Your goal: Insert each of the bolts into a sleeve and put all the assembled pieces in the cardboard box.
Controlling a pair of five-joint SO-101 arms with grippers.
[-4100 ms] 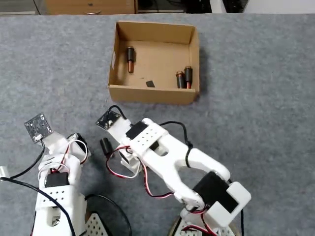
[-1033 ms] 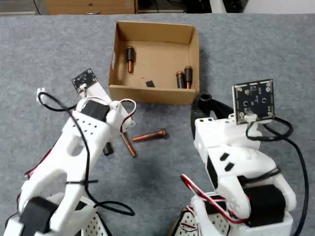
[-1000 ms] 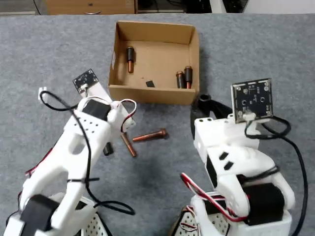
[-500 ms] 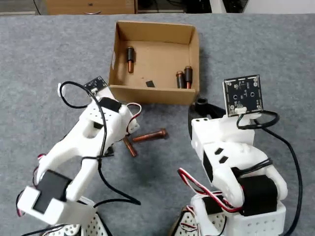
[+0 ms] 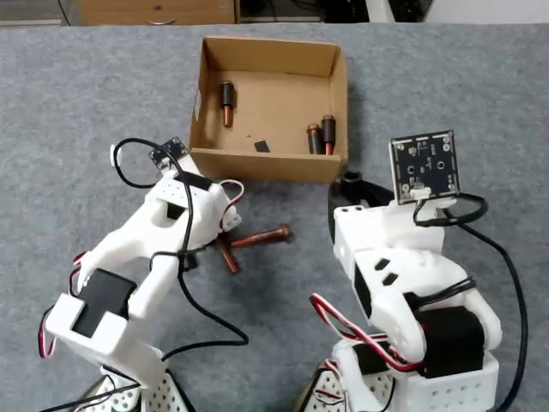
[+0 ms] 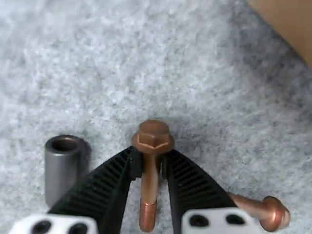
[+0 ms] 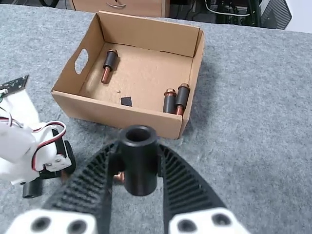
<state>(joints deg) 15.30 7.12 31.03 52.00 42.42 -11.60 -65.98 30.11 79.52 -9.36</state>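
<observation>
Left fingers (image 6: 112,180) closing on a copper bolt (image 6: 152,141), its head just past the tips, down at the grey surface (image 6: 97,63). Just beside one finger, a loose sleeve (image 6: 63,163); beside the other, a second bolt (image 6: 261,212). Right fingers (image 7: 92,180) clamped around a black sleeve (image 7: 139,161), open end showing. Beyond these, the cardboard box (image 7: 119,114) with three assembled pieces (image 7: 108,63) inside.

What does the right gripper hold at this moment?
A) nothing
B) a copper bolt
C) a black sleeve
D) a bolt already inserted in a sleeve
C: in the right wrist view the right gripper is shut on a black sleeve, whose hollow end shows no bolt inside.
</observation>
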